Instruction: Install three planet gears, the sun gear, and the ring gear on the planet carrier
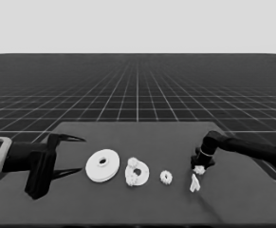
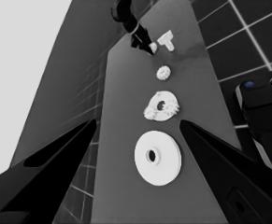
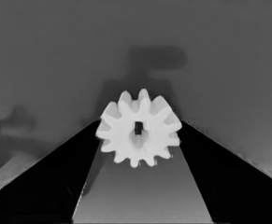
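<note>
At the worktop's (image 1: 142, 209) left end the left pincer (image 1: 66, 156) waits, fingers wide and empty. Beside it lies the larger round part (image 1: 102, 165), then the smaller round part (image 1: 137, 172) bearing gears, then a loose gear (image 1: 166, 177). The right pincer (image 1: 199, 169) grips another gear (image 3: 139, 128), probably for carrying it there.

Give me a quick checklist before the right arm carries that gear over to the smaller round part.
1. Gear sits between the right gripper fingers: ok, fingers shut on it.
2. Gear lifted off the table: cannot tell.
3. Smaller round part has room: ok; gears already on it, how many cannot tell.
4. Path: a loose gear lies between; pass above it.
5. Thin white piece beside the gripper, apart from it: ok.
6. Left gripper open at the table's left end, beside the larger round part: ok.
</note>
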Controlling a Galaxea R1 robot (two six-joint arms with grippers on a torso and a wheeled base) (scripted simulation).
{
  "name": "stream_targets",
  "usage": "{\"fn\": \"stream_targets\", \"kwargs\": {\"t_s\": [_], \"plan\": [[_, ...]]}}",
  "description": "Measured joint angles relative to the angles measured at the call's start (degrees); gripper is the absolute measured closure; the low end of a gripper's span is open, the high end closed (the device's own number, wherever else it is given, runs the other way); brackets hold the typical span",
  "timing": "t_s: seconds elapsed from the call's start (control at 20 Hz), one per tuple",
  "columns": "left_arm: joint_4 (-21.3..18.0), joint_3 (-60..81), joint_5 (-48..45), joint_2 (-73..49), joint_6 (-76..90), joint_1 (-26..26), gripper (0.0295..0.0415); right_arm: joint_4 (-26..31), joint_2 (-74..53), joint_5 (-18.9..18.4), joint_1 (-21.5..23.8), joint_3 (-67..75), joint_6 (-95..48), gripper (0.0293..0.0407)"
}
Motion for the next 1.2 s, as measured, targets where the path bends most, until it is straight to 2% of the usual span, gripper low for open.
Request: {"fn": "stream_targets", "kwargs": {"t_s": [0.4,0.45,0.55,0.65,0.9,0.95,1.0,1.1,1.2], "plan": [[0.00,0.00,0.00,0.00,0.00,0.00,0.0326,0.00,0.00,0.01,0.02,-0.01,-0.01,0.0388],[0.00,0.00,0.00,0.00,0.00,0.00,0.0326,2.27,-2.29,-3.68,3.72,4.75,1.63,0.0387],[0.00,0.00,0.00,0.00,0.00,0.00,0.0326,5.20,-3.79,-7.05,8.65,7.53,2.45,0.0388],[0.00,0.00,0.00,0.00,0.00,0.00,0.0326,6.33,-4.04,-8.19,10.30,8.01,2.55,0.0388],[0.00,0.00,0.00,0.00,0.00,0.00,0.0326,6.91,-4.10,-8.74,11.02,8.11,2.55,0.0388],[0.00,0.00,0.00,0.00,0.00,0.00,0.0326,4.29,1.26,-11.13,10.93,17.31,22.35,0.0388],[0.00,0.00,0.00,0.00,0.00,0.00,0.0326,3.62,12.67,-12.88,10.83,18.80,32.35,0.0388],[0.00,0.00,0.00,0.00,0.00,0.00,0.0326,3.72,25.99,-13.73,10.73,12.03,36.58,0.0388],[0.00,0.00,0.00,0.00,0.00,0.00,0.0326,3.82,30.53,-13.76,10.70,7.74,36.53,0.0388]]}}
